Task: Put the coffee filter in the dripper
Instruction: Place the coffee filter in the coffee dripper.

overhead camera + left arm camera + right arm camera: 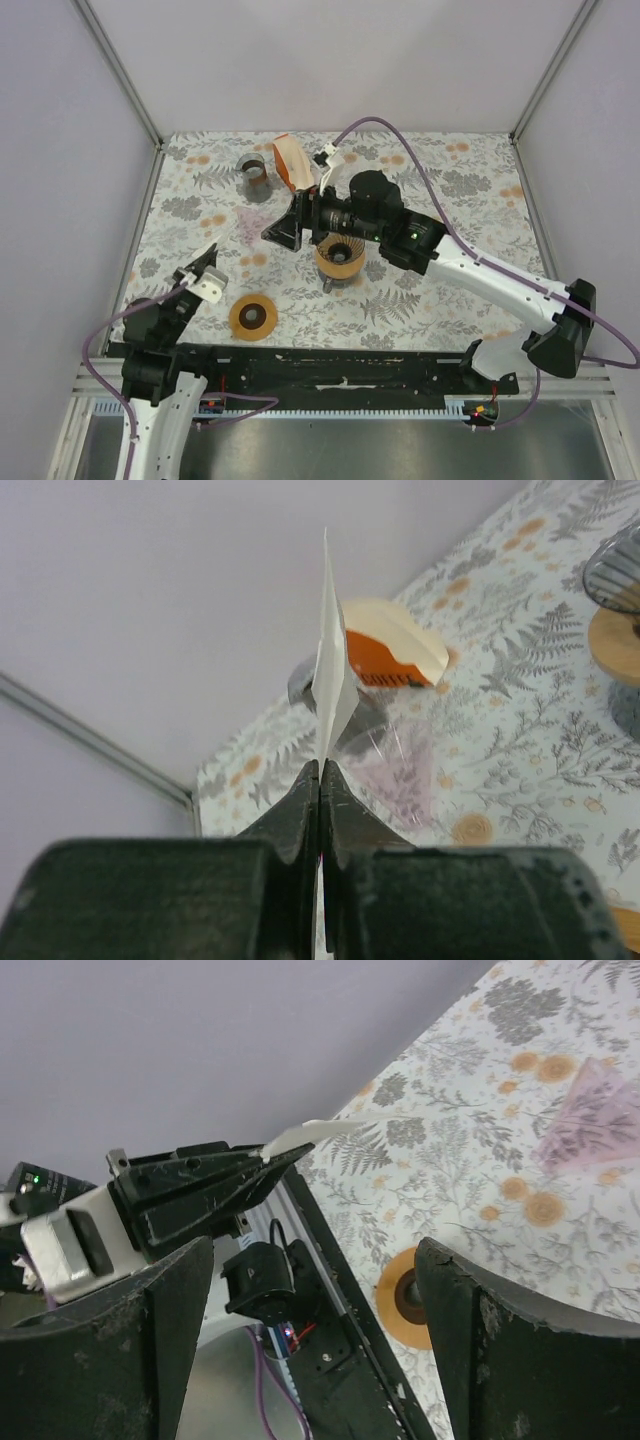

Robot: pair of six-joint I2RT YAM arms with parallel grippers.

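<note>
Coffee filter (330,670) pinched edge-on in clenched left gripper (321,775), right gripper (312,1250) spread wide, nothing grasped, dripper (338,258) seen nearby.

The flat-folded white paper coffee filter (330,670) stands edge-on, pinched by the left gripper (321,772); the wooden-collared wire dripper (338,258) sits mid-table.

A lab test booth: plain panel walls (300,60), aluminium frame (118,70), floral-clothed table (470,170).
</note>
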